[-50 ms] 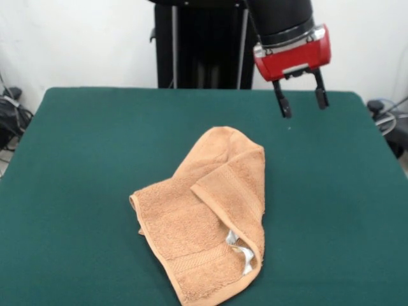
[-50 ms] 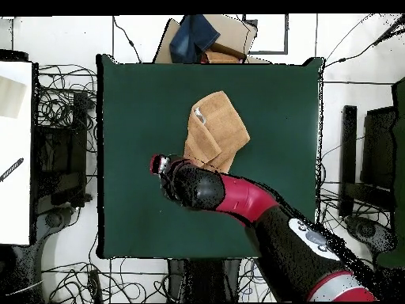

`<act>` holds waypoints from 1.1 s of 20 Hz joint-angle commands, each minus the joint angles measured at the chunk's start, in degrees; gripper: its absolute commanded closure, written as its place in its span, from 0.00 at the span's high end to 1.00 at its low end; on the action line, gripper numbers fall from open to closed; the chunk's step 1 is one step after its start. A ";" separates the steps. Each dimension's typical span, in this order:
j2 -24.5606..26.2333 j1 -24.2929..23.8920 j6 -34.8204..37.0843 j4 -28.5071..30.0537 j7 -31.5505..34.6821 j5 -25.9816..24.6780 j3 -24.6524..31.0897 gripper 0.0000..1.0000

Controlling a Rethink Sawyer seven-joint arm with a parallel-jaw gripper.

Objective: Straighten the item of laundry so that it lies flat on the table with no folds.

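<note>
Orange-tan terry cloth marks the towel (image 1: 210, 220), which is the reference object for all positions below.

Front view:
- The towel lies crumpled on the dark green desk (image 1: 76, 166), near the front edge and roughly midway across.
- One flap is folded over the rest of the cloth, running from the rounded upper end down the right side. A woven border band shows on this flap, and another shows near the lower end.
- A small white label (image 1: 241, 250) sits at the lower right, just under the folded edge.
- My pincer (image 1: 301, 102) hangs above the desk, up and to the right of the towel, clear of the cloth. Its two black fingers (image 1: 282, 102) stand apart with empty space between them, gripping nothing.
- The red housing (image 1: 292, 54) sits directly above the fingers.

Overhead view:
- The towel (image 2: 215, 131) lies in the upper middle part of the desk (image 2: 126, 95), with its label (image 2: 199, 116) on the upper left portion.
- My arm (image 2: 237, 198) reaches in from the lower right and ends just below and left of the towel.
- The arm covers the fingers in this view.
- A cardboard box (image 2: 229, 36) holding blue cloth (image 2: 194, 36) stands beyond the desk edge above the towel.
</note>
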 commanded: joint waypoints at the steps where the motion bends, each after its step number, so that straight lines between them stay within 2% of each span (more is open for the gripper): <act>1: 2.04 0.61 6.07 -2.98 7.41 2.55 2.12 1.00; 5: 3.58 0.92 8.96 -6.32 5.38 2.08 1.50 1.00; 8: 6.13 1.54 13.15 -10.98 2.33 0.53 -0.28 1.00; 12: 9.34 0.90 14.42 -14.64 -0.21 -1.51 -0.54 1.00; 15: 10.86 0.78 15.34 -16.26 -0.82 -2.51 -0.67 1.00; 22: 10.34 -0.33 16.22 -15.83 -0.93 -3.67 0.35 1.00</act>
